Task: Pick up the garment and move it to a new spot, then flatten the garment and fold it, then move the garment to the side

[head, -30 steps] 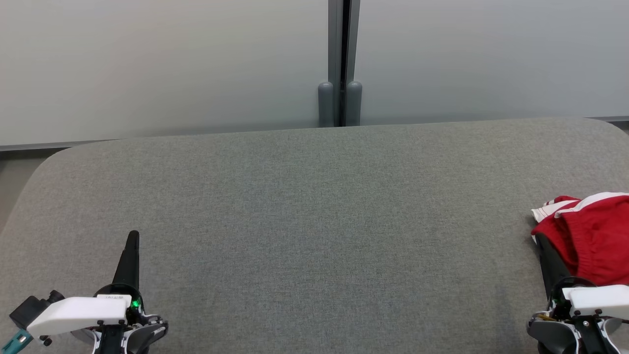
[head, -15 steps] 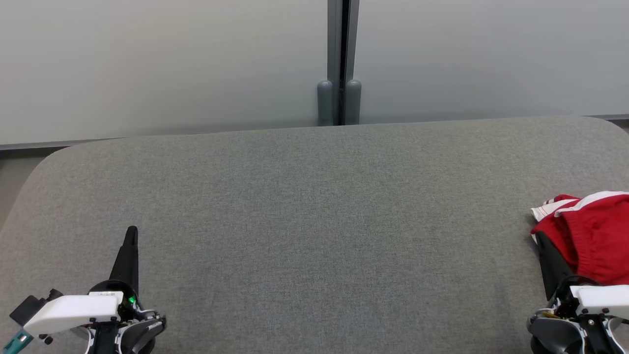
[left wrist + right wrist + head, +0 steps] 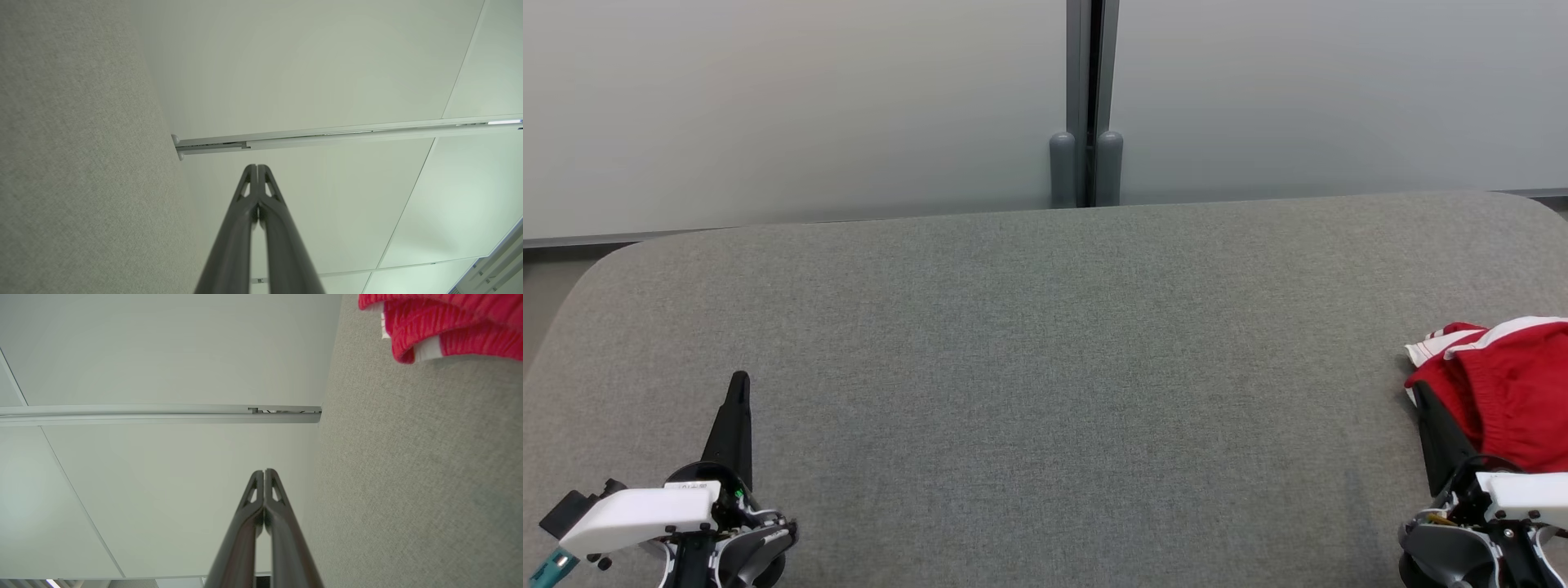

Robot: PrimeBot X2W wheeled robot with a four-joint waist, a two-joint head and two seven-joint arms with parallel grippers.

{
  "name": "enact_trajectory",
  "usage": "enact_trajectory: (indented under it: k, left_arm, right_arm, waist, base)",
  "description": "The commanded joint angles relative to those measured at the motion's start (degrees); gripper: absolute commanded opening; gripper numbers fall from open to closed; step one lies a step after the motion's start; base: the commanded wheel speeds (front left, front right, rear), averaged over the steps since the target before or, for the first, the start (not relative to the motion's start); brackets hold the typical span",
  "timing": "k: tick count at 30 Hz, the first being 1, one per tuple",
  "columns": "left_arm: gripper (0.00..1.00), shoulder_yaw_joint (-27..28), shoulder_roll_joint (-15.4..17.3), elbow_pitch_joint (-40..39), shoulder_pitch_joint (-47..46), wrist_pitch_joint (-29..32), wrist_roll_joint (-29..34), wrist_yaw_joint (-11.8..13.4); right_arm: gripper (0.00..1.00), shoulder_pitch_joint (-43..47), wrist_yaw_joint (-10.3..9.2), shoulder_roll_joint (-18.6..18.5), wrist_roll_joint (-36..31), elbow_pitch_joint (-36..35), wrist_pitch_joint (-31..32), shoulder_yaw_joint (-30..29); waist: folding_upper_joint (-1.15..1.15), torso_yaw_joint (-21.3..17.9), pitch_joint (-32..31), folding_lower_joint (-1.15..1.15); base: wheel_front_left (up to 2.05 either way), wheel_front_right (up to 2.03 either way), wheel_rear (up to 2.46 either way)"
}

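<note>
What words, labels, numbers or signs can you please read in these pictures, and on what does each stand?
None is readable.
Small dark print on the white housing behind the left claw: too small and blurred to read.
The red garment: white stripes, no lettering visible.

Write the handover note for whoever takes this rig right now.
Left gripper: shut, empty, over the grey cushion.
Right gripper: shut, empty, beside the garment.
The garment: red and white, bunched at the cushion's right edge, partly out of frame.
Done: nothing sure; it looks rumpled, not folded.
Left: pick up, move, flatten, fold, set aside.
</note>
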Motion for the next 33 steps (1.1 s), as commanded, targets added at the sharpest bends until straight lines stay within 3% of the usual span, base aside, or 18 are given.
enact_trajectory:
  k: [1, 33]
  left_arm:
    - [0.00, 0.3, 0.1, -0.2, -0.7, 0.2, 0.0, -0.3]
    - [0.00, 0.3, 0.1, -0.2, -0.7, 0.2, -0.1, -0.3]
  right_arm:
    - [0.00, -0.5, 0.01, -0.2, 0.1, -0.1, 0.2, -0.1]
    - [0.00, -0.5, 0.01, -0.2, 0.1, -0.2, 0.2, -0.1]
  waist:
    - [0.00, 0.0, 0.0, 0.00]
    - [0.00, 0.0, 0.0, 0.00]
  base:
    - [0.00, 0.00, 0.00]
    - [0.00, 0.00, 0.00]
